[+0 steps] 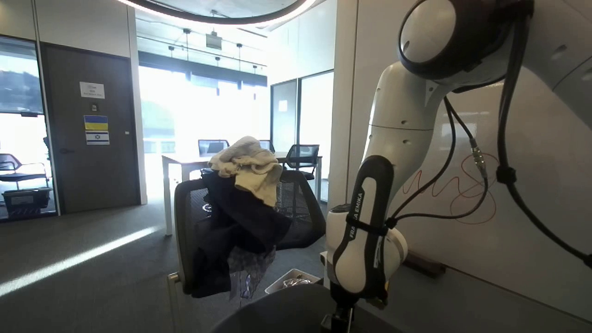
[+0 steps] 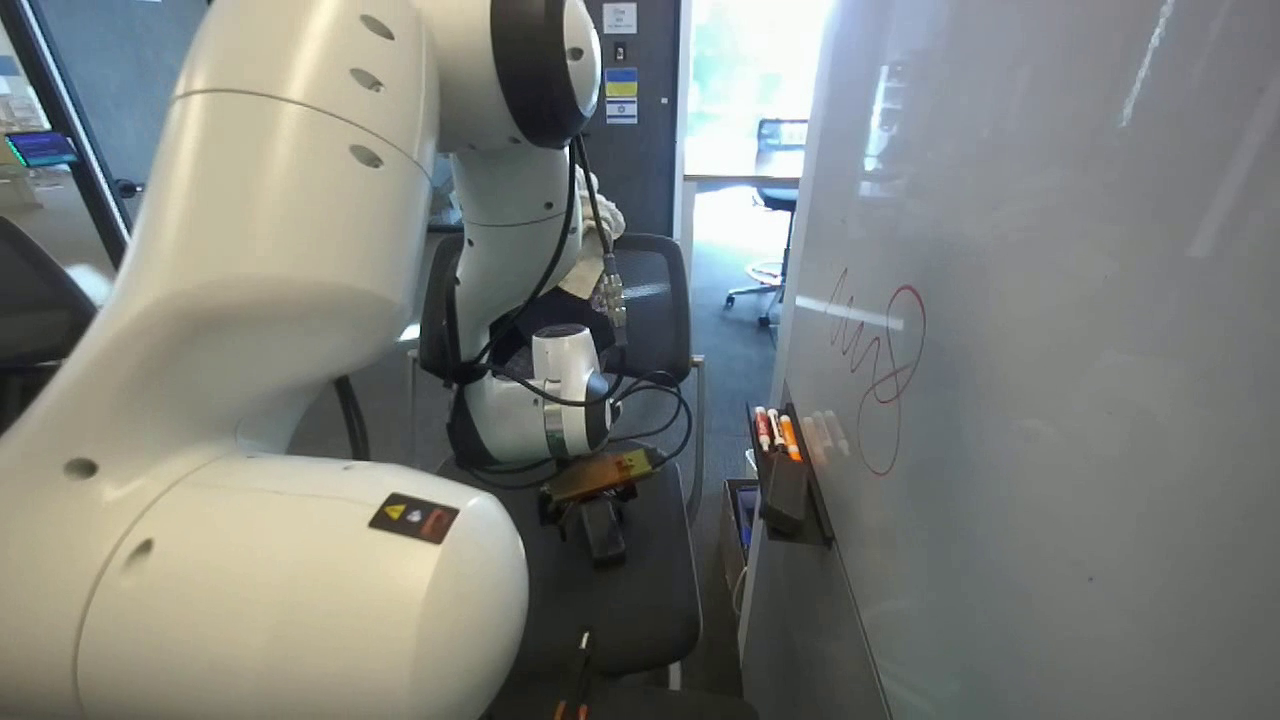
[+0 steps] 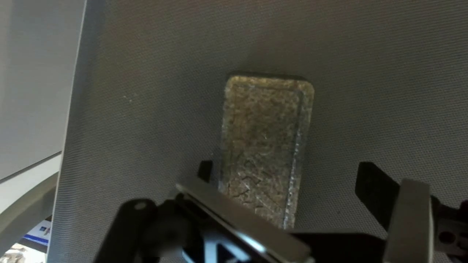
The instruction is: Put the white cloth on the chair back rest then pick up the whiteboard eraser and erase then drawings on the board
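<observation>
The whiteboard eraser [image 3: 267, 135] lies on the dark chair seat [image 3: 153, 109], with its worn grey-brown face up. It also shows on the seat in an exterior view [image 2: 606, 535]. My gripper [image 3: 287, 174] is open above the seat, with one finger on each side of the eraser's near end and visible gaps. The gripper shows low in an exterior view [image 1: 341, 319]. The white cloth [image 1: 252, 169] is draped over the chair back rest, on top of dark cloth. Red drawings [image 2: 890, 380] are on the whiteboard [image 2: 1060, 420], also seen in an exterior view [image 1: 472, 178].
A marker tray [image 2: 822, 520] on the whiteboard holds several markers [image 2: 776, 432] and a dark block [image 2: 786, 492]. The chair back [image 1: 303, 208] rises behind the seat. A white bin [image 1: 277, 286] stands on the floor. Cables [image 1: 455, 215] hang from the arm near the board.
</observation>
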`<state>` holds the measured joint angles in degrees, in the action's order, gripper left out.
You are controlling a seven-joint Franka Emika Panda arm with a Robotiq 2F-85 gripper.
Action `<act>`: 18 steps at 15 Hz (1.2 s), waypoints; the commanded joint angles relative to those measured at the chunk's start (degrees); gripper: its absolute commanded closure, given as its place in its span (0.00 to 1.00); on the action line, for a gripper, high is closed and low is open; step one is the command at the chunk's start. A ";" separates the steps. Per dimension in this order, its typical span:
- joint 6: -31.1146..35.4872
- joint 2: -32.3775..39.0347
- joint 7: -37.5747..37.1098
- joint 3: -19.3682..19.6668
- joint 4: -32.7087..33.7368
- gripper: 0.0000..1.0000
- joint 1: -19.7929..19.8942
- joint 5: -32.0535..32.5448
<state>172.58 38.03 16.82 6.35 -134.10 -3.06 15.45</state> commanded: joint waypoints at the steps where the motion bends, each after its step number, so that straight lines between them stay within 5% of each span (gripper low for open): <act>1: 2.09 3.49 -2.04 1.88 3.19 0.21 -2.07 1.42; 8: 2.38 4.13 -2.52 3.65 3.71 0.69 -3.63 1.29; 12: -0.30 -2.64 -1.04 1.42 -1.33 0.69 0.36 0.65; 15: -1.57 -9.91 -3.92 5.93 -6.70 0.69 -0.95 0.51; 18: -3.39 -17.36 -10.42 15.15 -10.89 0.69 -5.96 2.19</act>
<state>171.53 30.48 12.84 13.71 -138.65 -4.12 15.45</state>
